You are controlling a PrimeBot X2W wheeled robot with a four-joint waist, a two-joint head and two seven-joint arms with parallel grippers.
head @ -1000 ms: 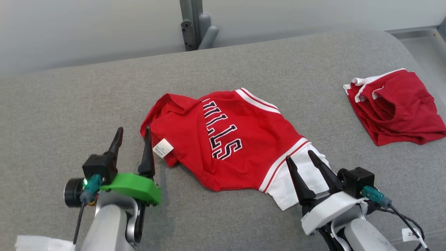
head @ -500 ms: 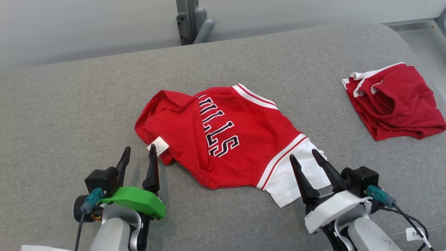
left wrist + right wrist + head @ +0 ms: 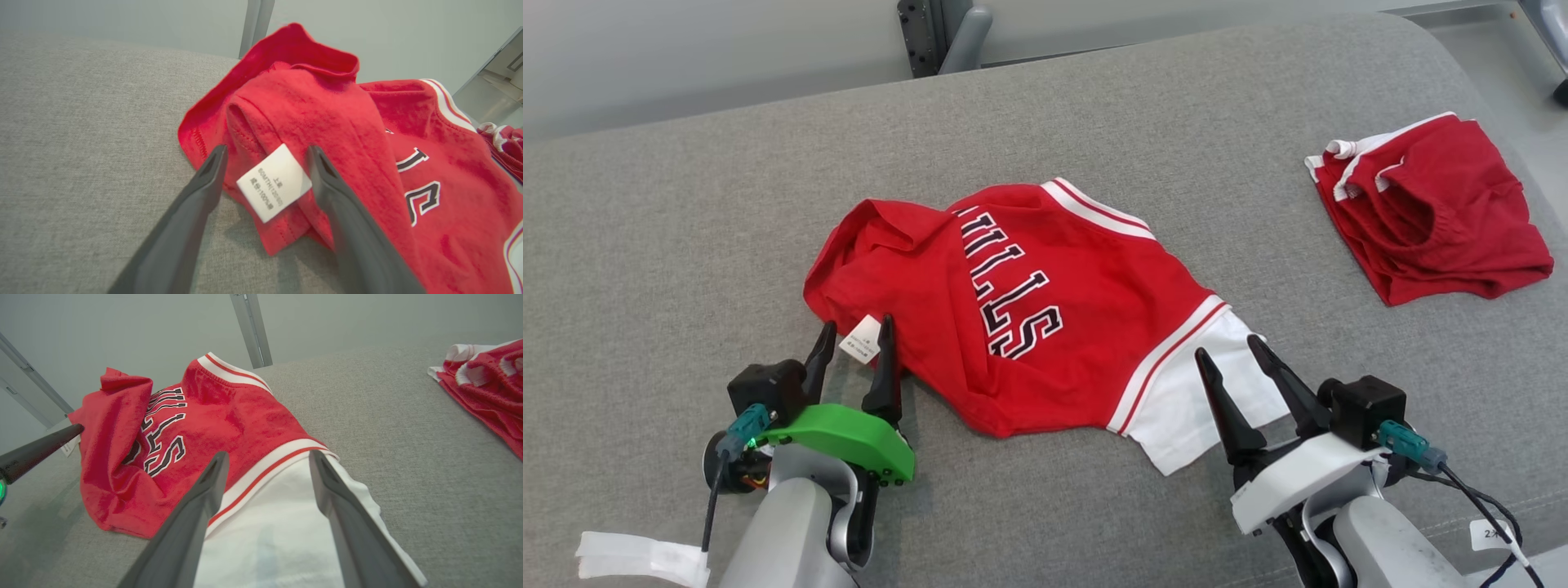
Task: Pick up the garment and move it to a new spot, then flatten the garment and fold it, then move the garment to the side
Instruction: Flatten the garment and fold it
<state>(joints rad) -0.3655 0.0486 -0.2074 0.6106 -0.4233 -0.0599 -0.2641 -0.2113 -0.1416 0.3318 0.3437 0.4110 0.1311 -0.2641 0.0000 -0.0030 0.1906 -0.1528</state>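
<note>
The garment (image 3: 1013, 327) is a red jersey with black-and-white letters, lying crumpled on the grey cushion (image 3: 686, 204). My left gripper (image 3: 856, 327) is open at its near-left corner, fingers either side of the white label (image 3: 860, 340). The left wrist view shows the label (image 3: 274, 181) and a red fold (image 3: 327, 114) between the open left gripper (image 3: 266, 148) fingers. My right gripper (image 3: 1227, 346) is open over the white sleeve (image 3: 1168, 408). In the right wrist view the right gripper (image 3: 268, 453) straddles the striped cuff, and the white sleeve (image 3: 278, 522) lies under it.
A second red garment (image 3: 1421, 212) with white trim lies bunched at the far right, near the cushion's edge. A grey post (image 3: 931, 33) stands behind the cushion against the pale wall. Bare grey cushion lies to the left and behind the jersey.
The head camera has tilted and turned, shifting the whole picture. My left gripper has moved down and to the right, from beside the jersey's corner to straddling its label. The right gripper stays over the sleeve.
</note>
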